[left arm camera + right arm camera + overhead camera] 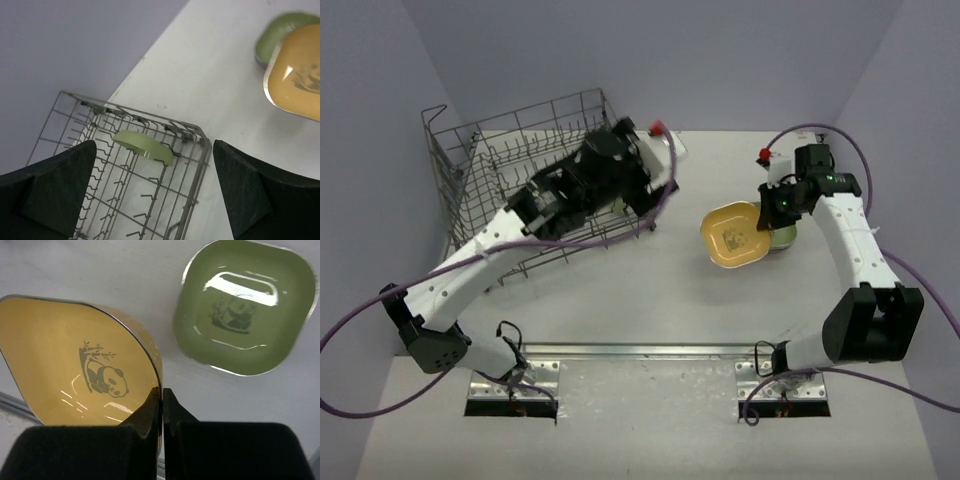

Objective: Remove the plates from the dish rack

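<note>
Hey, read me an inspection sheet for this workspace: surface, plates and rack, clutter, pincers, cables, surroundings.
Surface: white table.
Job's things: dish rack at the far left holds one light green plate standing on edge. Yellow plate is held tilted by its rim. Olive plate lies flat on the table beside it.
Clutter: nothing seen.
Grippers: left pincer open and empty above the rack. Right pincer shut on the yellow plate.
Cables: purple cables loop from both arms.
Surroundings: plain walls on three sides.
</note>
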Robot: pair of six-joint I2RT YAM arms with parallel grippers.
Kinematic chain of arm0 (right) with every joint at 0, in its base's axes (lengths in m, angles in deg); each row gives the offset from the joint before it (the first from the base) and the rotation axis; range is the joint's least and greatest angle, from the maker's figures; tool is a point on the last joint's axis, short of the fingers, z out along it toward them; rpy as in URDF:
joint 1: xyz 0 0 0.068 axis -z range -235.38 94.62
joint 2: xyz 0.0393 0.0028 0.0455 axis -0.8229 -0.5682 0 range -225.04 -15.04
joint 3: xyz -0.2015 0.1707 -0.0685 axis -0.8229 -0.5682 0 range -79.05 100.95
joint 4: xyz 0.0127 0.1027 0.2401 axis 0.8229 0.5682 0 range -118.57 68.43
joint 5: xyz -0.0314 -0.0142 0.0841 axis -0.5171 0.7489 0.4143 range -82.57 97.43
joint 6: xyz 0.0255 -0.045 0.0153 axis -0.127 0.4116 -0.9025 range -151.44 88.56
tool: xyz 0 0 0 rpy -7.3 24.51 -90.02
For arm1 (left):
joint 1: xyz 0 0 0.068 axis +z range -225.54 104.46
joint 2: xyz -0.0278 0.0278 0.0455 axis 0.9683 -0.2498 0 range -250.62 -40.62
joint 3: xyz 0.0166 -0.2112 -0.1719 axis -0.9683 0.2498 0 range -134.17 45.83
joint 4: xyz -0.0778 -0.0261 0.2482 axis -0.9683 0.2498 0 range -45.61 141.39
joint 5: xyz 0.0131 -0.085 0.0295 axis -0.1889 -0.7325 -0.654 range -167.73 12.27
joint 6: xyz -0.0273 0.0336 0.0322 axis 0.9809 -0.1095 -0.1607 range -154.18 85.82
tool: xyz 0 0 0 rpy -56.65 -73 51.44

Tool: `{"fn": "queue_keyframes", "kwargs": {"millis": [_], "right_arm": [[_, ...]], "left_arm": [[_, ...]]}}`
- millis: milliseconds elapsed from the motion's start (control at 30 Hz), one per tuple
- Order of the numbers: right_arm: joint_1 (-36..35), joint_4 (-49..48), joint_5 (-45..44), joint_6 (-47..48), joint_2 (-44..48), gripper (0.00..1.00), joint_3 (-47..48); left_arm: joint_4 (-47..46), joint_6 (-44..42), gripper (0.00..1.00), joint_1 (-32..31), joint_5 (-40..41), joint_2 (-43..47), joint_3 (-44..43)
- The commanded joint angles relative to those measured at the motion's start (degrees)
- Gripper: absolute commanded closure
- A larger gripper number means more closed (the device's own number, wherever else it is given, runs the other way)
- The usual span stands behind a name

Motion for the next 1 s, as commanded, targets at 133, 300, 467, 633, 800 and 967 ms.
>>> {"fn": "queue_keyframes", "kwargs": {"millis": [133,300,467,633,800,967], "right_arm": [[12.7,-5.4,2.4,6.4,-9.1,1.0,8.3],[15.6,-7.1,3.2,6.0,-15.8,1.0,10.8],[15.6,-10.4,2.8,4.3,-20.8,1.0,11.8],[15.7,-11.3,3.0,3.5,-25.7,1.0,14.5],[15.6,-11.5,1.7,4.2,-27.5,0.9,16.5],[15.6,-11.6,-0.3,5.2,-26.3,0.54,16.7]], "left_arm": [[-0.6,26.6,0.0,20.6,-20.7,2.7,4.6],[-2.4,31.1,0.0,25.6,-24.6,3.7,8.9],[-2.8,32.5,0.0,28.3,-28.1,3.8,9.8],[-3.2,32.6,0.0,29.4,-29.8,4.4,11.4],[-3.7,32.7,0.0,30.0,-29.4,5.3,13.2],[-4.7,34.9,0.0,31.5,-29.3,4.9,14.2]]}}
